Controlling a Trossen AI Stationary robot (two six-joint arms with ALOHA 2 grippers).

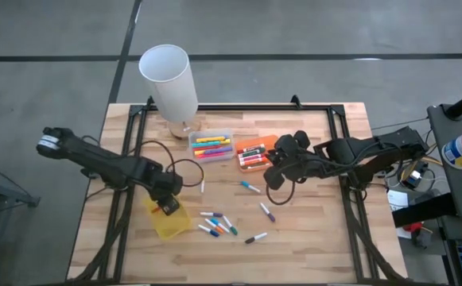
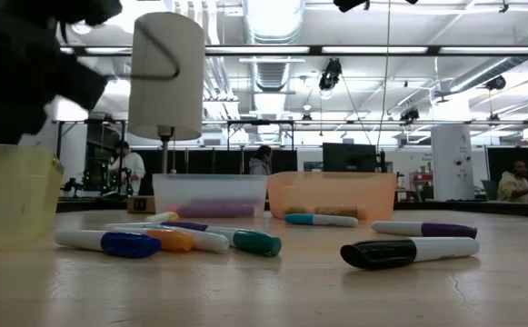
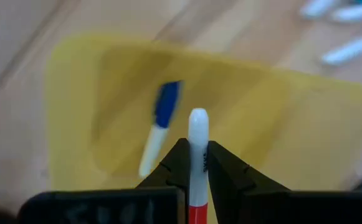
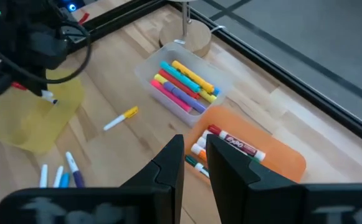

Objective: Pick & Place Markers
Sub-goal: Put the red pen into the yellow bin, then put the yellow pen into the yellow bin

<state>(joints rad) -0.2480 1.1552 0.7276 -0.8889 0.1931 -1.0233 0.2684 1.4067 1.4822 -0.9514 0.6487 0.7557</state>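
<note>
My left gripper [image 1: 167, 205] hangs over the yellow tray [image 1: 172, 224], shut on a white marker with a red cap [image 3: 197, 134]. A blue-capped marker [image 3: 160, 121] lies inside that tray [image 3: 268, 118]. Several loose markers [image 1: 219, 225] lie flat on the wooden table to the tray's right, and one with a yellow cap [image 4: 121, 118] lies farther back. My right gripper [image 4: 195, 152] hovers above the orange tray [image 4: 274, 155]. Its fingers stand a narrow gap apart with nothing between them. My left gripper pinches the marker's white barrel [image 3: 197, 163] between its two fingers. The marker lies along the fingers, with its white end [image 3: 197, 118] sticking out past the fingertips and its red cap [image 3: 197, 214] back between them. The fingers point steeply down, and the marker is clear of the yellow tray.
A clear tray [image 1: 211, 146] and the orange tray [image 1: 254, 155], both holding markers, stand side by side at the table's middle back. A tall white cylinder on a round wooden foot [image 1: 169, 79] stands behind them. Black rails [image 1: 238, 106] frame the tabletop.
</note>
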